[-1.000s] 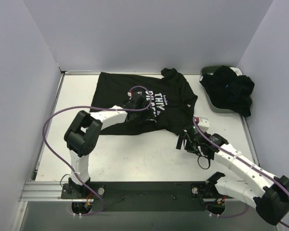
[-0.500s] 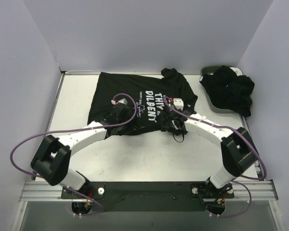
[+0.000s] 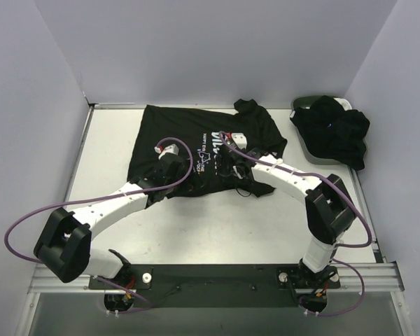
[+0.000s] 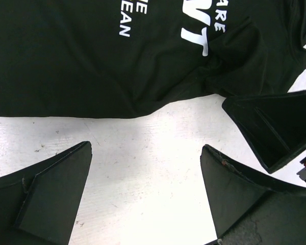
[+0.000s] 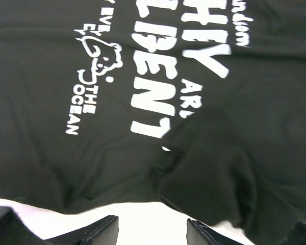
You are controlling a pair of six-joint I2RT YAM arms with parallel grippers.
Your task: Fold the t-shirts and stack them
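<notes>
Two grippers by a black lettered t-shirt [image 4: 66,51]: left gripper [image 4: 145,148] spread wide, table [image 4: 143,204] between its jaws; right gripper [image 5: 151,222] half spread, hem just beyond its jaws.

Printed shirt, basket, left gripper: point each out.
Printed shirt [image 3: 161,129]: top external view, plain black cloth left of the lettering.
Basket [image 3: 302,103]: top external view, bare far-left rim.
Left gripper [image 4: 145,153]: left wrist view, midway between its open fingertips.
</notes>
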